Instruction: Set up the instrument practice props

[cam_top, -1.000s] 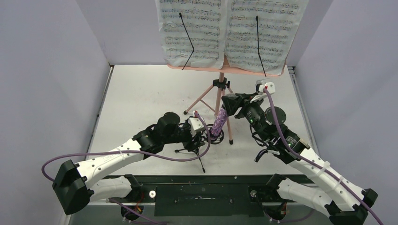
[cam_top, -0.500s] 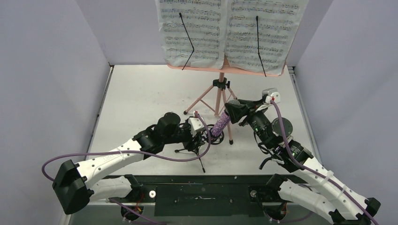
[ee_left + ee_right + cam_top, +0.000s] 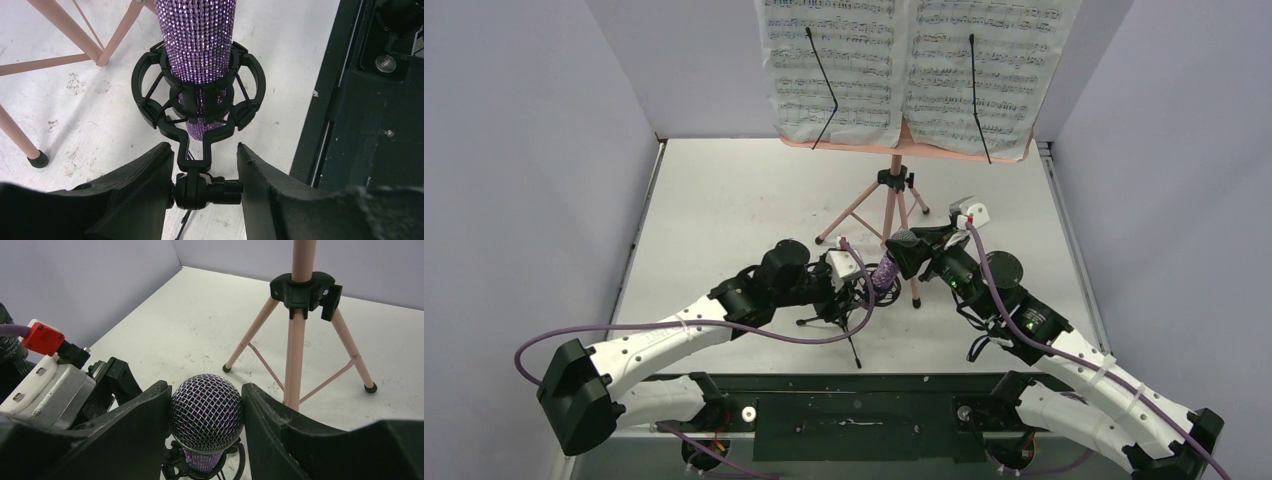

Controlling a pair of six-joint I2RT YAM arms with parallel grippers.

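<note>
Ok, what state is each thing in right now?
music stand: upright, legs spread.
sheet-music pages: on its desk, under wire retainers.
mic stand: standing on table.
microphone: head up, seated in its ring.
left gripper: shut on mic stand.
right gripper: shut on microphone head.

The mic (image 3: pixel 202 40) glitters with tiny purple studs, rough-looking, and its head (image 3: pixel 206 411) is shiny woven wire mesh. The mount (image 3: pixel 192 155) is matt black plastic. The music stand (image 3: pixel 295 340) looks smooth, pink-painted (metal, probably). The pages (image 3: pixel 834 70) are thin white paper; the table (image 3: pixel 75 110) is scuffed and dull.
</note>
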